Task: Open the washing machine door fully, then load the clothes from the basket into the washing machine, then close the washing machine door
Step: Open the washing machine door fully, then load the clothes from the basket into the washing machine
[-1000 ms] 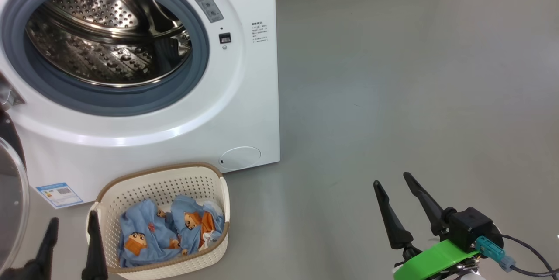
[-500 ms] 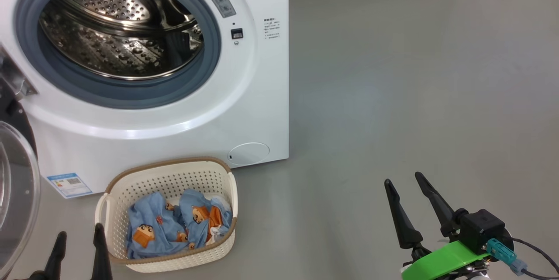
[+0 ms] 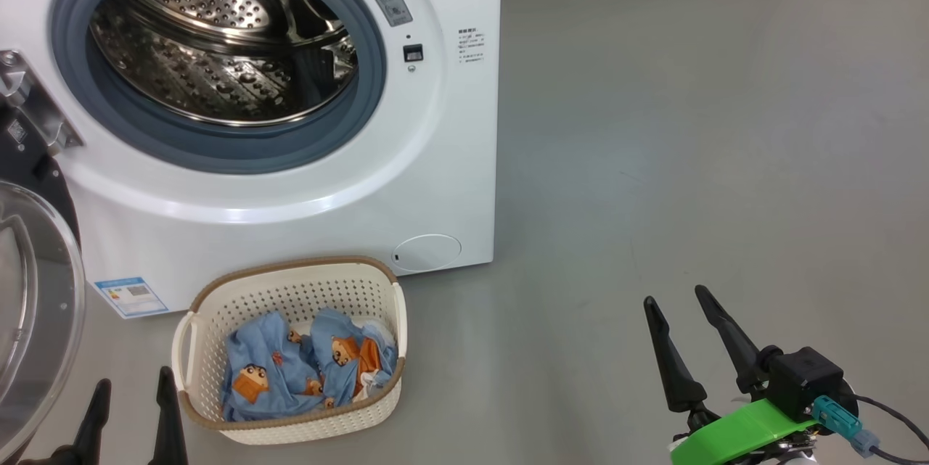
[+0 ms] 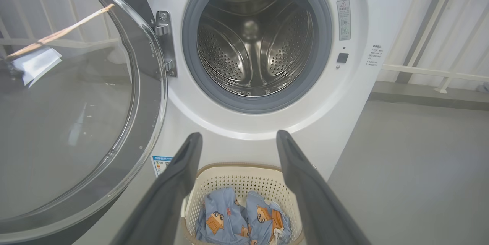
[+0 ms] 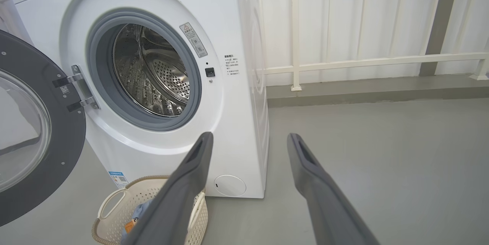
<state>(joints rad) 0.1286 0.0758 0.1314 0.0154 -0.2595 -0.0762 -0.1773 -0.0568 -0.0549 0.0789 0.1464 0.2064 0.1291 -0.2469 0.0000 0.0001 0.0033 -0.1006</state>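
Observation:
The washing machine (image 3: 435, 182) fills the upper left, its steel drum (image 3: 218, 51) exposed. The washing machine door (image 3: 33, 305) hangs swung open at the far left, and its glass bowl (image 4: 68, 96) is large in the left wrist view. On the floor in front stands the basket (image 3: 290, 267), holding the clothes (image 3: 305, 371), blue with orange cartoon figures. My left gripper (image 3: 134, 380) is open just left of the basket, with nothing between its fingers. From the left wrist, its fingers (image 4: 239, 135) frame the basket (image 4: 244, 167). My right gripper (image 3: 675, 297) is open over bare floor to the right.
Grey floor (image 3: 689, 124) stretches right of the machine. A white railing (image 5: 363, 61) on a grey kerb runs behind it. The door's hinge (image 3: 29, 106) juts from the machine's left side. A blue label (image 3: 131, 296) and a round cap (image 3: 428, 252) sit low on the front.
The whole head view has shifted, so the camera has moved. The left gripper sits a little lower in the picture than a second ago. Both grippers stay open.

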